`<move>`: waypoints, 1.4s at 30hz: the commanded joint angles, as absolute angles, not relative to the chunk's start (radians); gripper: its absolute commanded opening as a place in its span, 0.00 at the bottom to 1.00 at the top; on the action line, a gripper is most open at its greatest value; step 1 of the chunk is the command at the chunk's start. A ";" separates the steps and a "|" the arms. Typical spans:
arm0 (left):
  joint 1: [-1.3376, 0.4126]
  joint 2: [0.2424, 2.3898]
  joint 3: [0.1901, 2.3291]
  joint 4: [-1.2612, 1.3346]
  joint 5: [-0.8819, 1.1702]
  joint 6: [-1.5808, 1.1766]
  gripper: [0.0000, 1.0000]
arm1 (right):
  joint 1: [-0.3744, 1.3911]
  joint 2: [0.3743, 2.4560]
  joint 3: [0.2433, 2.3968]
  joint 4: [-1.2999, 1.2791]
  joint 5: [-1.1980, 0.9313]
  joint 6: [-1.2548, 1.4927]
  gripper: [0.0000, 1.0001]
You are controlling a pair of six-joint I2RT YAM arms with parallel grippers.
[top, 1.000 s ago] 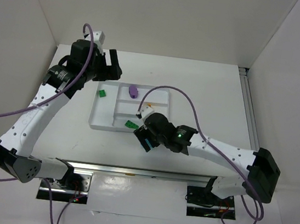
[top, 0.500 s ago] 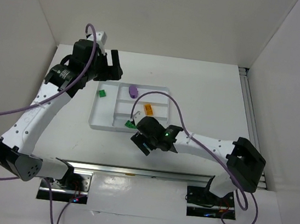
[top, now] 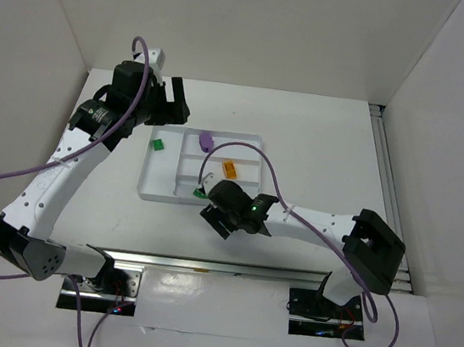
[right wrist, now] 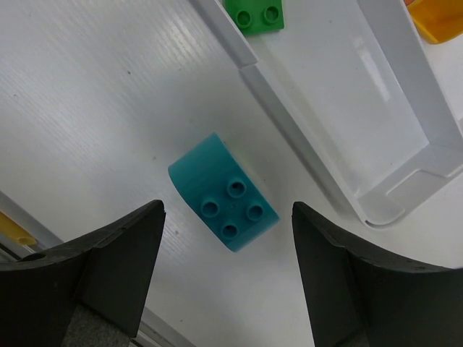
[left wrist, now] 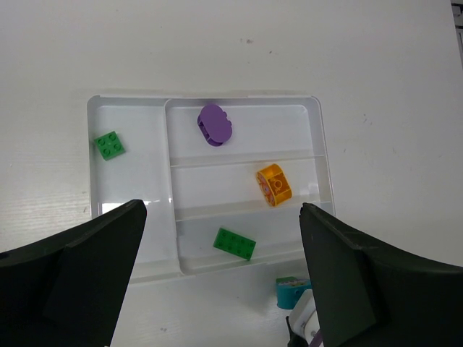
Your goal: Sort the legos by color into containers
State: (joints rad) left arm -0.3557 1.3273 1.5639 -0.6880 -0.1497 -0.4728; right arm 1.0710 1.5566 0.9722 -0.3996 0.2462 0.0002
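The white tray (top: 155, 182) lies mid-table. Its long section (left wrist: 130, 217) holds a small green brick (left wrist: 109, 144). The short sections hold a purple piece (left wrist: 215, 124), a yellow-orange brick (left wrist: 273, 184) and a green brick (left wrist: 234, 243). The cyan brick (right wrist: 223, 191) lies studs-up on the table just outside the tray's near wall (right wrist: 311, 123); it also shows in the left wrist view (left wrist: 291, 290). My right gripper (right wrist: 228, 282) is open and low over it, a finger on each side, not touching. My left gripper (top: 175, 102) is open and empty, high beyond the tray's far left corner.
The right wrist view shows the green brick (right wrist: 254, 14) and the orange brick's edge (right wrist: 438, 18) inside the tray. A metal rail (top: 203, 265) runs along the table's near edge. White walls close in the left, back and right.
My right gripper has moved down by the tray's near edge, and the right arm's elbow has swung left. The left arm has barely moved.
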 commanded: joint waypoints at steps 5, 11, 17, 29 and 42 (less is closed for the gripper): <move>-0.350 1.325 1.560 -0.663 -0.155 -0.456 1.00 | 1.081 1.591 0.965 -0.299 0.230 -0.023 0.78; -0.350 1.325 1.560 -0.663 -0.155 -0.456 1.00 | 1.081 1.601 0.965 -0.299 0.230 -0.023 0.74; -0.350 1.325 1.560 -0.663 -0.155 -0.456 1.00 | 1.081 1.592 0.934 -0.319 0.230 -0.012 0.69; -0.350 1.335 1.542 -0.653 -0.126 -0.465 1.00 | 1.092 1.503 0.954 -0.347 0.298 0.040 0.42; -0.350 1.335 1.513 -0.635 -0.069 -0.428 1.00 | 1.092 1.388 0.968 -0.363 0.281 0.147 0.31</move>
